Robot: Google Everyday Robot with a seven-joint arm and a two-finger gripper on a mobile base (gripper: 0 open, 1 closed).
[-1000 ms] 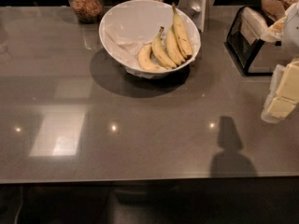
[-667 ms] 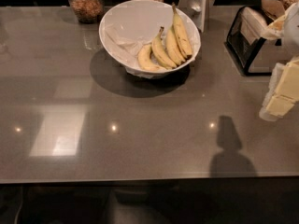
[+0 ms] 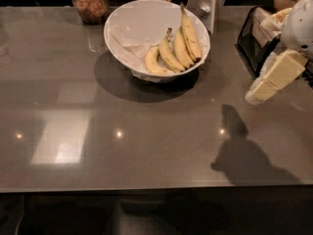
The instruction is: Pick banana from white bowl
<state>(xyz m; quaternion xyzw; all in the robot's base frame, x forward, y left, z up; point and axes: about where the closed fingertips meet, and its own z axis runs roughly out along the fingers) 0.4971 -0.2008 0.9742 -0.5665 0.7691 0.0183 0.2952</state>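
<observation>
One gripper [image 3: 268, 83], 3 o'clock, above the countertop [image 3: 146, 151], well apart from the bowl; whether it is open or closed cannot be told. One white bowl [image 3: 128, 19], 12 o'clock, holds the banana [image 3: 191, 35] against its 3 o'clock wall, with three shorter bananas [image 3: 168, 58] just beside.

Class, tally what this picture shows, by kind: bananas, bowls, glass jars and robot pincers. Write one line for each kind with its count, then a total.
Bananas: 4, all in the bowl
White bowl: 1
Glass jars: 2, behind the bowl
Pincer: 1, at the far right, apart from the bowl
Total: 8
</observation>
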